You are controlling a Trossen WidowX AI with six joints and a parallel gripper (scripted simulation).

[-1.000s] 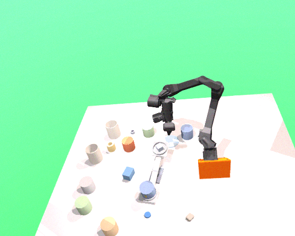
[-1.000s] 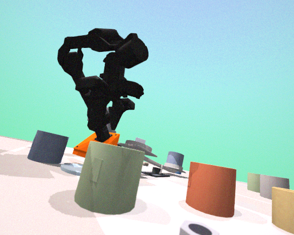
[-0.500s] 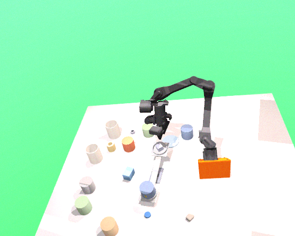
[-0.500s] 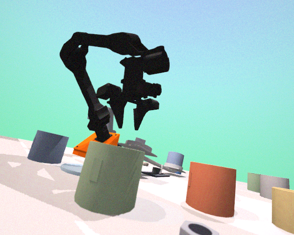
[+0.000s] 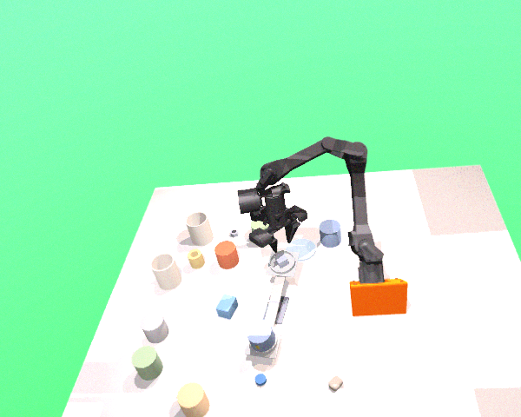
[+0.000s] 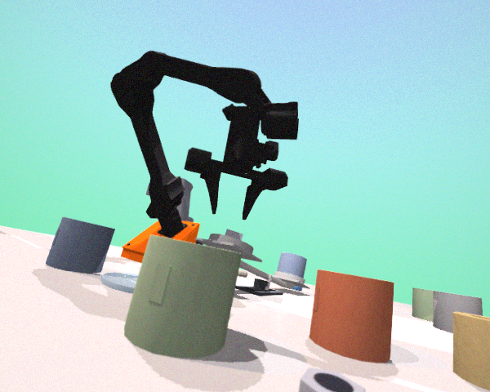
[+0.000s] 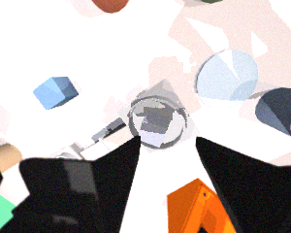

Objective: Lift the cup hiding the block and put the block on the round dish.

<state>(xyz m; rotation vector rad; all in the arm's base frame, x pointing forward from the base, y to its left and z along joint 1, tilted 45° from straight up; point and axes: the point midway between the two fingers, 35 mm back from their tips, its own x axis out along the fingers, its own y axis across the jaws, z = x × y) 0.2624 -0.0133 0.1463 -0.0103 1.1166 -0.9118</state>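
The block (image 5: 281, 261) (image 6: 234, 233) (image 7: 152, 135), small and grey-lilac, lies uncovered in the ringed pan at the raised end of the balance (image 5: 274, 298). A blue-grey cup (image 5: 261, 340) (image 6: 291, 265) stands on the lower, far end. The matching cup (image 5: 330, 234) (image 6: 79, 245) (image 7: 276, 109) stands on the table beside the pale blue round dish (image 5: 309, 252) (image 6: 118, 282) (image 7: 223, 78); nothing shows on the dish. My gripper (image 5: 282, 245) (image 6: 229, 216) (image 7: 167, 140) is open and empty, pointing down above the block's pan, its tips clear of the block.
A green cup (image 6: 181, 295) and a red cup (image 5: 227, 254) (image 6: 350, 316) stand behind the balance in the top view. A blue cube (image 5: 227, 307) (image 7: 53, 92) lies beside the beam. Several other cups line the left side. The orange arm base (image 5: 378, 298) is on the right.
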